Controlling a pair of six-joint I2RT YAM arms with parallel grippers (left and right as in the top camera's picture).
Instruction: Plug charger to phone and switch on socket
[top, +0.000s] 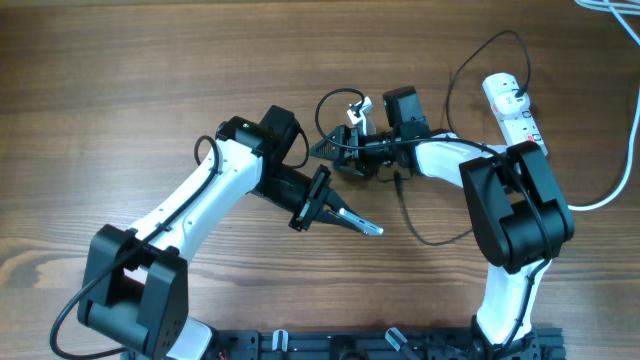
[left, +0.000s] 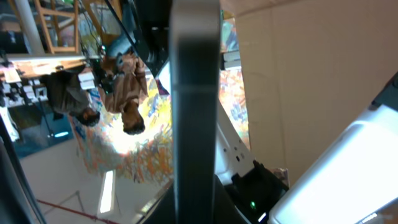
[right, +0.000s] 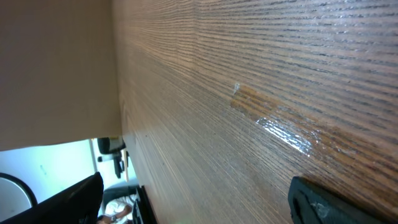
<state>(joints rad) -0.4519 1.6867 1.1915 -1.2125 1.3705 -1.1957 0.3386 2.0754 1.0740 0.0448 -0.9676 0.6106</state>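
Status: the long thin black charger cable (top: 432, 242) has its white plug (top: 515, 97) seated in the white elongated power strip socket (top: 512, 112) at the far right of the wooden surface (top: 150, 80), so the mains end looks done. The phone end looks not done. Left end effector (top: 345, 217) is clenched on a thin dark slab seen edge-on, which I take to be the phone (top: 368, 228). It's lifted off the surface mid-workspace and its screen isn't visible. In the left wrist view the slab (left: 194, 93) fills the centre. Right end effector (top: 335, 147) is released: in its wrist view the fingers (right: 329, 202) stand wide apart with only bare wood between them. It sits just beyond the phone, near a loop of the cable. I can't pick out the connector tip for sure, and nothing visibly enters the phone. Remaining, as I judge it: regrasp the tip, insert it, then flip the socket switch, whose position is too small to tell. No brand, label or readable text anywhere.
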